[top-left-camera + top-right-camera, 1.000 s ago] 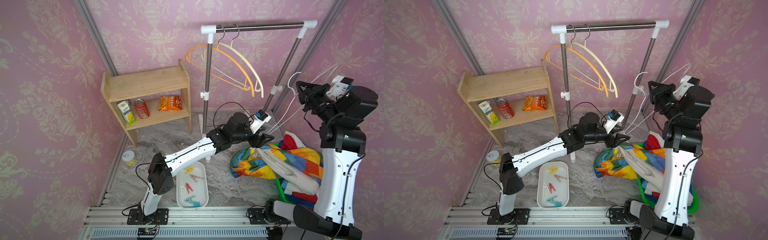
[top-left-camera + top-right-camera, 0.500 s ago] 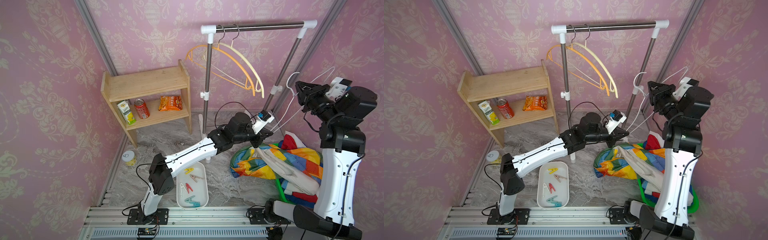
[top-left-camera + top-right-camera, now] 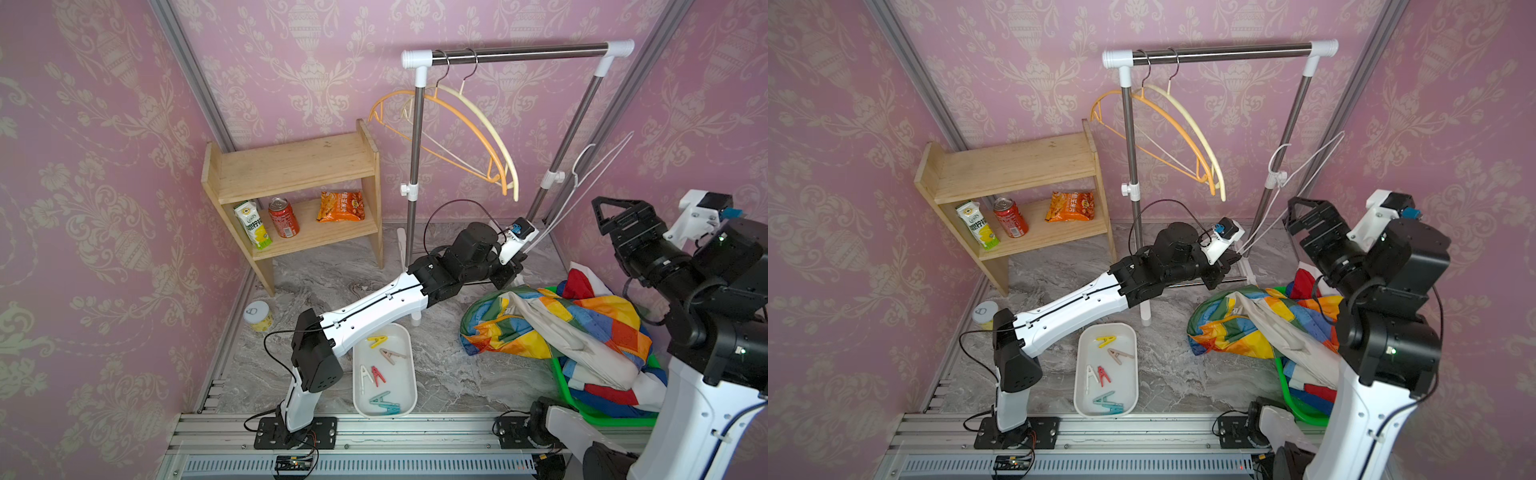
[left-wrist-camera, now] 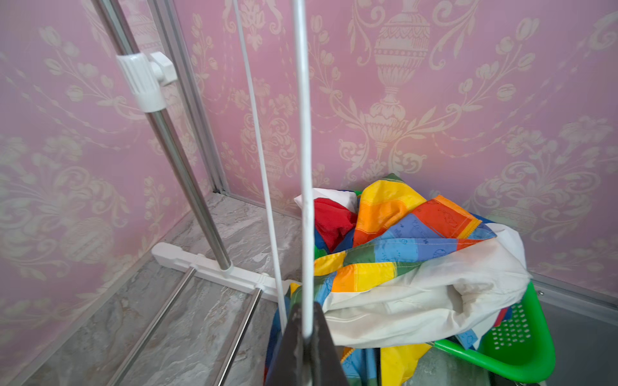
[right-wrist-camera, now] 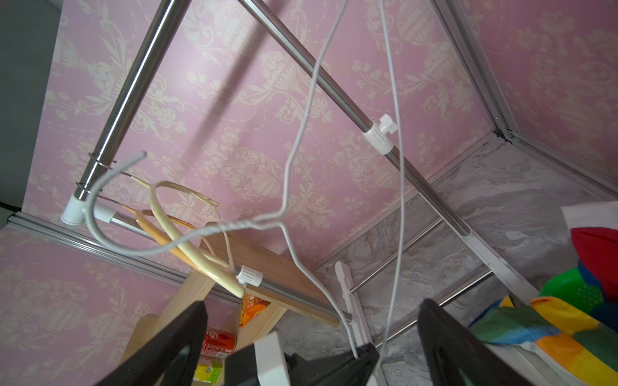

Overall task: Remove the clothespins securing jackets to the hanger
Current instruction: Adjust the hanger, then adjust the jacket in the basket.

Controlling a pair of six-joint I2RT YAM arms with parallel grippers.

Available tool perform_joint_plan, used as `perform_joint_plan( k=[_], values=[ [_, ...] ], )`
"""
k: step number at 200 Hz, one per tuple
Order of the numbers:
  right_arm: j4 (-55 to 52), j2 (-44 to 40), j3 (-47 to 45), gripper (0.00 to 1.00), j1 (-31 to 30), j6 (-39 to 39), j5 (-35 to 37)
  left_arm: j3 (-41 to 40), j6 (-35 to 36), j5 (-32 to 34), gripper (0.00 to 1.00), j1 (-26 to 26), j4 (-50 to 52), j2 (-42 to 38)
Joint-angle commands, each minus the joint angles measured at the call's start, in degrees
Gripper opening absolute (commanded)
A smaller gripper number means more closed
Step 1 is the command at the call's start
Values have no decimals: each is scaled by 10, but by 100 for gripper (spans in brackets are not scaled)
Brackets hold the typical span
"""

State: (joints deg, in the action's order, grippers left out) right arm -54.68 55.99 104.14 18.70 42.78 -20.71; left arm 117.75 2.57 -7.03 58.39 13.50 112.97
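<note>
Top views: we look down from high in front; in both top views the steel clothes rail (image 3: 1221, 52) sits upper centre.
Left wrist: we face the rainbow patchwork jacket (image 4: 401, 240), close.
Right wrist: we look past the white wire hanger (image 5: 287, 173).

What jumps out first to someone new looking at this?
The rainbow jacket heaped over the green basket beside the right arm. Then the bare white wire hanger that the left gripper holds up near the rack, jaws shut on it. Up front, a white tray holds loose clothespins.
</note>
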Motion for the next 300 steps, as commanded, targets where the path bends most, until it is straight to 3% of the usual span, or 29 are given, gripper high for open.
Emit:
perform_joint_plan(
  k=[1,50,84,114,141,170,242,300],
  values=[
    [-64,-52,-82,100,-2,-26,16,39,45,59,0,-13,31,-24],
    [-55,-208,-426,100,-7,72,-71,84,82,77,0,-17,47,-37],
    [-109,-289,-545,100,-25,112,-52,100,85,66,0,-17,45,-35],
    [-48,-322,-641,100,-49,173,-83,137,80,50,0,-16,63,-9],
    [-1,-253,-657,100,-127,174,-43,157,74,39,0,-17,66,8],
    [35,-111,-626,100,-264,168,85,161,72,30,0,-16,63,12],
    [269,-29,-715,100,-281,288,137,89,91,33,0,-18,27,-27],
    [254,135,-636,100,-362,278,247,74,92,32,0,-26,16,-36]
  ],
)
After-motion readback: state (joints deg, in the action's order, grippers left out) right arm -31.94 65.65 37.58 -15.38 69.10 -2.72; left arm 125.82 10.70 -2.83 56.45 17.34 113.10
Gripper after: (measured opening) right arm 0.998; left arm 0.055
